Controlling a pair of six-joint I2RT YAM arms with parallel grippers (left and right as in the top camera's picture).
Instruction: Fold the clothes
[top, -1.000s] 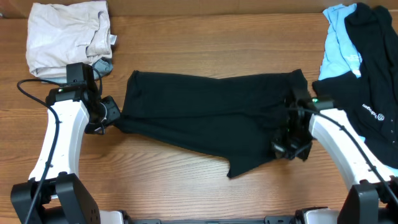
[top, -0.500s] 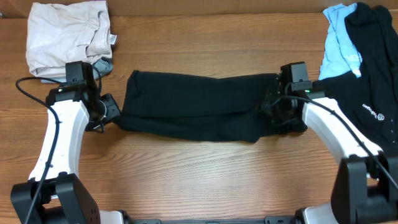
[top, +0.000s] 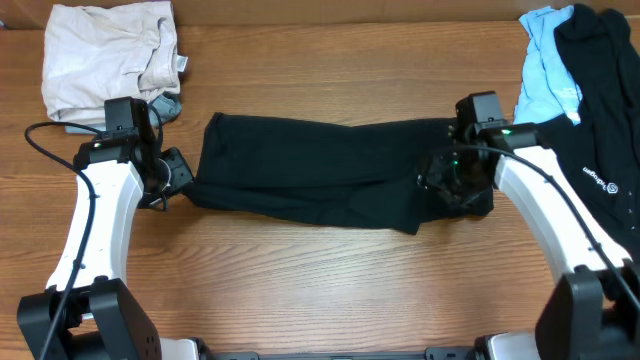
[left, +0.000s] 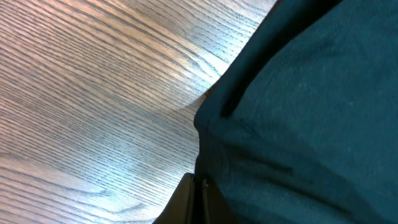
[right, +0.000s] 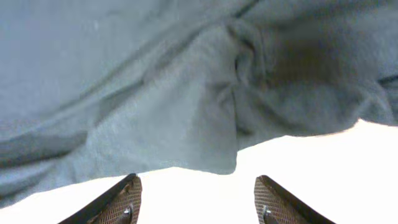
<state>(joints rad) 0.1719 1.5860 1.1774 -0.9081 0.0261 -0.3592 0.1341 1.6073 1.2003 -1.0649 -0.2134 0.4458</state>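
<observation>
Black garment (top: 320, 175) lies lengthwise left-to-right on the tabletop (top: 330, 275), left hand (top: 178, 178) pinched shut on its left end, right hand (right: 197, 182) open just over its right end.

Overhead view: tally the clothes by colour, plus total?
Black: 2, the plain black garment mid-table and the black logo garment at the right edge
Beige: 1, the beige garment at top left
Light blue: 1, the light blue garment at top right
Grey-blue: 1, the grey-blue garment under the beige one at top left
Total: 5
</observation>
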